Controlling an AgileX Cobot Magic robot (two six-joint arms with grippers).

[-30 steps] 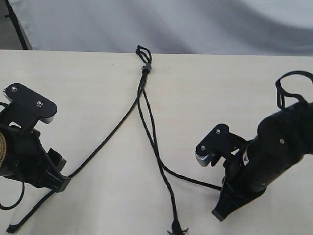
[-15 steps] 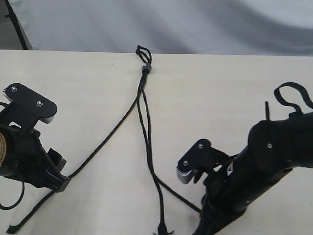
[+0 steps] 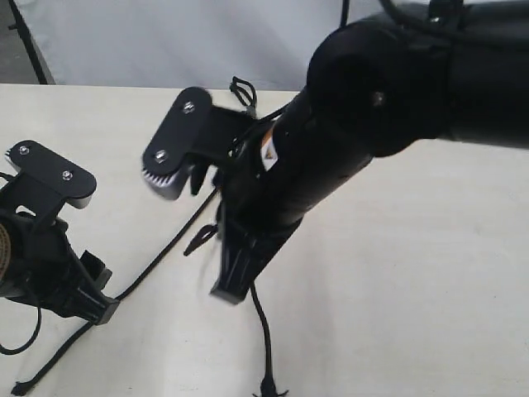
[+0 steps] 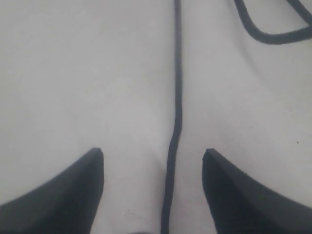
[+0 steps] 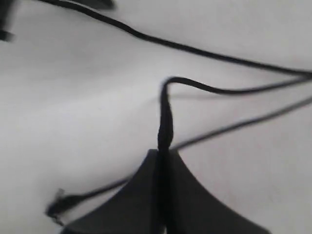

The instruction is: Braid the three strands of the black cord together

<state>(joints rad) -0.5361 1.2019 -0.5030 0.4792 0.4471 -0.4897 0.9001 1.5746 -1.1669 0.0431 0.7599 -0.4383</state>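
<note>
Pinching one strand (image 5: 165, 114), the right gripper (image 5: 163, 153) has swung across the middle strand (image 3: 265, 339) toward the spread left gripper (image 4: 152, 155), starting a crossing.

The right arm (image 3: 355, 124) covers the black cord's (image 3: 265, 331) middle run toward the worktop's (image 3: 430, 289) far edge; its frayed tip (image 5: 56, 207) is blurred.

right arm (image 3: 397, 99): chunky matte black on my feed, tiny orange sticker (image 3: 267, 155)
mount plates (image 3: 175, 141): black, two silver screws each
left gripper (image 4: 153, 152): dark pointed fingers (image 4: 63, 195)
</note>
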